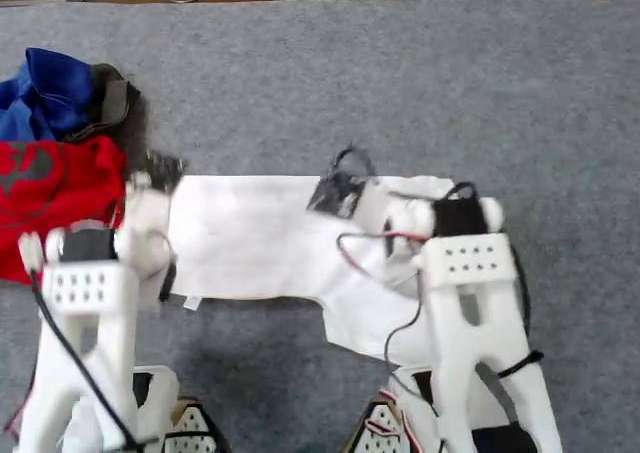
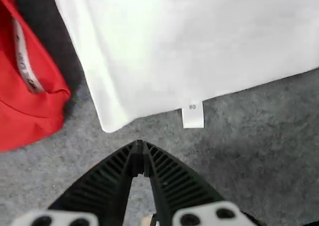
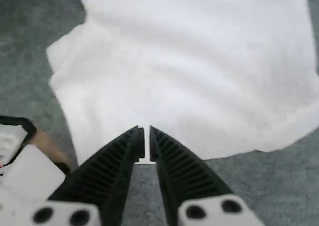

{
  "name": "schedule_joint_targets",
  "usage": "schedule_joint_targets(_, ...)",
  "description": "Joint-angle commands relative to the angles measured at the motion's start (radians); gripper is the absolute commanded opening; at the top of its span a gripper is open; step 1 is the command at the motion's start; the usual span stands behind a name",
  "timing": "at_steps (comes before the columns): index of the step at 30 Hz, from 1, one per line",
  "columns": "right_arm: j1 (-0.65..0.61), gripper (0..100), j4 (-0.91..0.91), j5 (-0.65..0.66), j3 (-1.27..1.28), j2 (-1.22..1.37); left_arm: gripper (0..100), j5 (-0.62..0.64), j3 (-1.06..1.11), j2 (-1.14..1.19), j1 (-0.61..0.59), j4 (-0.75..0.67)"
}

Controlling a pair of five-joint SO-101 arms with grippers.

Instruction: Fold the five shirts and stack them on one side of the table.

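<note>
A white shirt (image 1: pixel 250 238) lies spread flat in the middle of the grey table (image 1: pixel 400 83). Its small label (image 2: pixel 193 114) hangs off the near hem. My left gripper (image 2: pixel 140 147) is shut and empty, over bare table just off the shirt's (image 2: pixel 199 41) near left corner. In the high view my left gripper (image 1: pixel 158 170) sits between the white shirt and a red shirt (image 1: pixel 60 188). My right gripper (image 3: pixel 146 131) hovers over the white shirt's (image 3: pixel 199 71) edge, its fingers together but for a thin slit. From above, my right gripper (image 1: pixel 337 190) is over the shirt's right part.
A blue shirt (image 1: pixel 45 93) and a dark garment (image 1: pixel 115 98) are bunched at the far left behind the red shirt (image 2: pixel 25 101). Bare table stretches across the back and right. Both arm bases stand at the near edge.
</note>
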Motion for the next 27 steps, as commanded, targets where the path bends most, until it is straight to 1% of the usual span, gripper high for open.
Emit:
schedule_joint_targets(1, -0.112, 11.9, 0.012, 0.011, 0.045, -0.024, 3, -0.011, 0.091, -0.144, -0.054, -0.078)
schedule_joint_targets(3, -0.157, 13.9, -0.005, 0.006, 0.076, -0.024, 3, -0.011, 0.150, -0.204, -0.108, -0.147)
schedule_joint_targets(6, -0.173, 13.8, 0.000, -0.011, 0.102, -0.028, 3, -0.009, 0.272, -0.288, -0.148, -0.218)
schedule_joint_targets(8, -0.172, 13.8, 0.003, -0.011, 0.114, -0.030, 3, -0.008, 0.354, -0.353, -0.151, -0.219)
schedule_joint_targets(13, -0.184, 13.8, 0.038, -0.009, 0.124, -0.030, 3, -0.005, 0.433, -0.516, -0.150, -0.216)
schedule_joint_targets(16, -0.186, 13.8, 0.034, -0.009, 0.130, -0.030, 3, -0.009, 0.538, -0.623, -0.143, -0.224)
schedule_joint_targets(18, -0.184, 13.8, 0.035, -0.009, 0.130, -0.030, 3, -0.006, 0.595, -0.709, -0.151, -0.244)
schedule_joint_targets(24, -0.183, 13.8, 0.046, -0.014, 0.130, -0.054, 3, -0.009, 0.742, -0.991, -0.142, -0.245)
schedule_joint_targets(27, -0.186, 13.8, 0.087, -0.012, 0.128, -0.119, 3, -0.008, 0.750, -0.956, -0.143, -0.249)
